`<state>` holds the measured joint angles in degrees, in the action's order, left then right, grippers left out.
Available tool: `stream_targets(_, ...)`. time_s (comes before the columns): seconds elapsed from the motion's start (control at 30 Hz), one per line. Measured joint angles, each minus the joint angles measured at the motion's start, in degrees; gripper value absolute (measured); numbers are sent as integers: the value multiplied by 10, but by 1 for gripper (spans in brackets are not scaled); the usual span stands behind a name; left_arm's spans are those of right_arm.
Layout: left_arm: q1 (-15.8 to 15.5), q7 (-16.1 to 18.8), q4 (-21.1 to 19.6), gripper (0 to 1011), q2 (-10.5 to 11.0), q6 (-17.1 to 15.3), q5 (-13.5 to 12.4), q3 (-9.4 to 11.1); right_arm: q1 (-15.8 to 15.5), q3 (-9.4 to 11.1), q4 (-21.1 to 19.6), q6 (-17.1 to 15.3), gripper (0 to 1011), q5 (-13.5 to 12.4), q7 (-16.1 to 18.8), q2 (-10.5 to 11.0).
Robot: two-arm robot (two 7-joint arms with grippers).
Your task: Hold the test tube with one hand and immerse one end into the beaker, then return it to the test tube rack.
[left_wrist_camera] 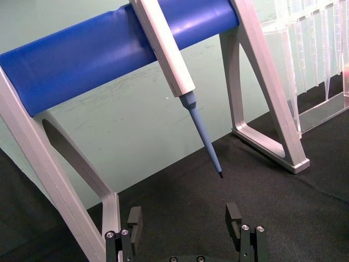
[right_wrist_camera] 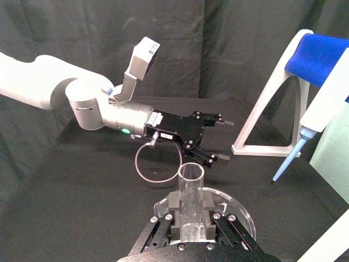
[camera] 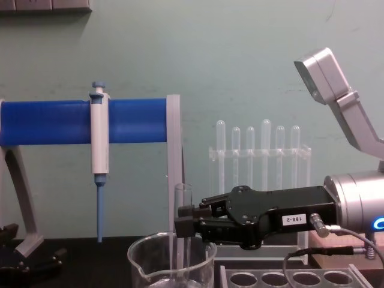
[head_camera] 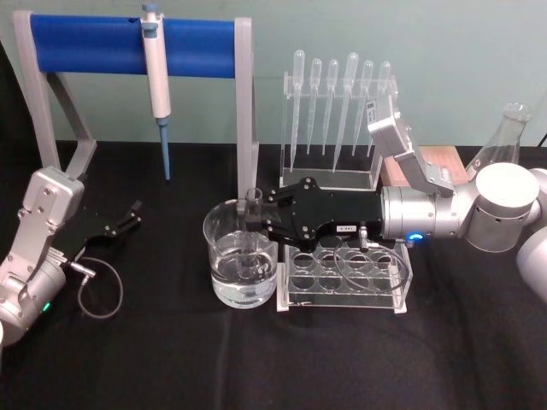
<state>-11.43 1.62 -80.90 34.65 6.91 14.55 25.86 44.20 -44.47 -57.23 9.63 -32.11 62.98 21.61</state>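
The test tube (head_camera: 253, 210) stands upright with its lower end inside the beaker (head_camera: 224, 248), which holds clear water. My right gripper (head_camera: 260, 219), black with a small white label, reaches in from the right and is shut on the tube just above the beaker's rim. The right wrist view shows the tube (right_wrist_camera: 191, 191) clamped between the pads (right_wrist_camera: 174, 203), with the beaker rim (right_wrist_camera: 240, 210) below. From the chest, the tube (camera: 183, 207) drops behind the beaker's wall (camera: 150, 264) from the right gripper (camera: 185, 227). My left gripper (head_camera: 128, 219) rests open at the far left.
A blue-barred stand (head_camera: 94, 44) holding a pipettor (head_camera: 156, 81) sits at the back left. Behind the right arm is a rack of several plastic pipettes (head_camera: 338, 111). A clear rack with round holes (head_camera: 342, 278) lies under the right gripper. A flask (head_camera: 504, 137) stands back right.
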Motion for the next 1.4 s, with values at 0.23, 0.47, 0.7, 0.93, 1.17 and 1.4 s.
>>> stream_targets(0.23,0,0,0,1000,0,0,0,0,0,0,0,0,238,0,0,0)
stream_targets(0.47,0,0,0,1000,0,0,0,0,0,0,0,0,238,0,0,0)
stream_targets(0.7,0,0,0,1000,0,0,0,0,0,0,0,0,238,0,0,0)
stream_targets(0.93,0,0,0,1000,0,0,0,0,0,0,0,0,238,0,0,0)
stream_targets(1.17,0,0,0,1000,0,0,0,0,0,0,0,0,238,0,0,0)
stream_targets(1.4,0,0,0,1000,0,0,0,0,1,3,-5,-2,238,0,0,3)
